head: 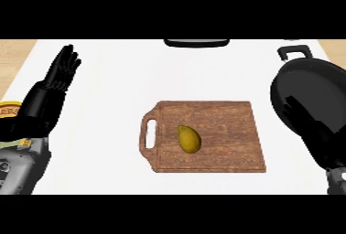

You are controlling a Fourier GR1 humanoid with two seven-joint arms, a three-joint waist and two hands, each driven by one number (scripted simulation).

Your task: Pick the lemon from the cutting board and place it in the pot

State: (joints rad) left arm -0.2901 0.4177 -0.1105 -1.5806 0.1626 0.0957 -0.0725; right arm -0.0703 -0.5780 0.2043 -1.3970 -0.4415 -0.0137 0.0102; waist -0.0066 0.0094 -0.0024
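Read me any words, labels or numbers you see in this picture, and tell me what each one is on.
Yellow round object at the left edge, partly behind the left hand: dark lettering along its rim, too blurred and cut off to read.
Cutting board, lemon, pot: no text.

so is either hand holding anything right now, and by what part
Nothing is held. The lemon lies free on the cutting board; the left hand rests open at the left, and the right hand hovers over the pot.
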